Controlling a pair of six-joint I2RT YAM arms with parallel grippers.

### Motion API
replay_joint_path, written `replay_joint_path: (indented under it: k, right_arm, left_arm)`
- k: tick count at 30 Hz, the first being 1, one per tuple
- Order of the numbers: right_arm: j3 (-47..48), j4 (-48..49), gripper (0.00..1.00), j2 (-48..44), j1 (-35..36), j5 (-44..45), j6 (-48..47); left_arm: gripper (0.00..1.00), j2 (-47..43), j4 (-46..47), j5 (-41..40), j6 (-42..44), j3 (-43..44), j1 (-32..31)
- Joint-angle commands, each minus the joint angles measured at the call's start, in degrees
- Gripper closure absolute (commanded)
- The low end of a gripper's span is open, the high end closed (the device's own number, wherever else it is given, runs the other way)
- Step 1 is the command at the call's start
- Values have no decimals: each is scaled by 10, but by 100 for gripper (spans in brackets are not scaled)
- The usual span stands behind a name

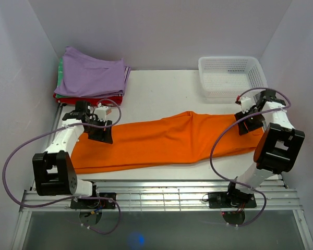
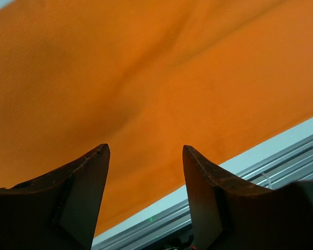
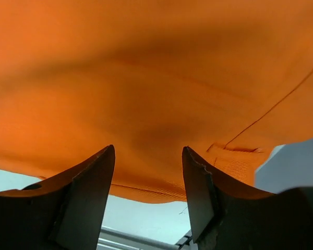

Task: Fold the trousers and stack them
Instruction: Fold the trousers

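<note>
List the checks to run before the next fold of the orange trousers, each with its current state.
1. Left pincer open, nothing between its fingers: ok.
2. Right pincer open, nothing gripped: ok.
3. Trousers lie short of the near edge of the table: ok.
4. Cloth flat: not ok, a ridge runs near its middle.
5. Folded stack apart from the trousers: ok.
6. Right arm's cable clear of the cloth: cannot tell; it crosses over the cloth in the top view.

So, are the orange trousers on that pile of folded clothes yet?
No, the orange trousers lie spread across the table, apart from the folded pile at its far left corner.
</note>
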Motion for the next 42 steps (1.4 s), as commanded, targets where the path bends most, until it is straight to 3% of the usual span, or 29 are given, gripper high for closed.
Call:
replay_joint_path:
  k: [1, 8, 14, 17, 18, 21, 25, 30, 33, 37, 42]
  right_arm:
    - [-38, -6, 40, 35, -41, 42, -60]
    - [-152, 45, 43, 38, -89, 142, -105]
    - [-230, 12, 43, -66, -111, 156, -173]
    - [-170, -95, 32, -94, -112, 80, -185]
    - [-145, -122, 24, -97, -112, 32, -187]
    - [-43, -174, 11, -92, -108, -53, -172]
    - [13, -168, 7, -72, -80, -93, -141]
    - [-17, -107, 10, -36, -29, -75, -115]
    - [-39, -81, 16, -23, -12, -63, -113]
    - [-59, -77, 30, -39, -10, -44, -135]
    - [-95, -54, 34, -105, -12, 13, -165]
  left_arm:
    - [33, 36, -34, 11, 62, 9, 56]
    - [36, 175, 11, -82, 109, 22, 126]
    - [36, 271, 26, -94, 134, 124, 185]
    - [31, 249, 20, -66, 163, 164, 186]
    - [30, 231, 15, -62, 171, 173, 186]
    - [25, 208, -32, -26, 160, 231, 195]
    - [21, 199, -82, 0, 95, 272, 249]
    - [21, 207, -128, 37, 103, 233, 374]
    - [20, 193, -127, 36, 138, 186, 412]
    - [23, 157, -119, 22, 172, 148, 416]
    - [28, 151, -109, 23, 198, 123, 407]
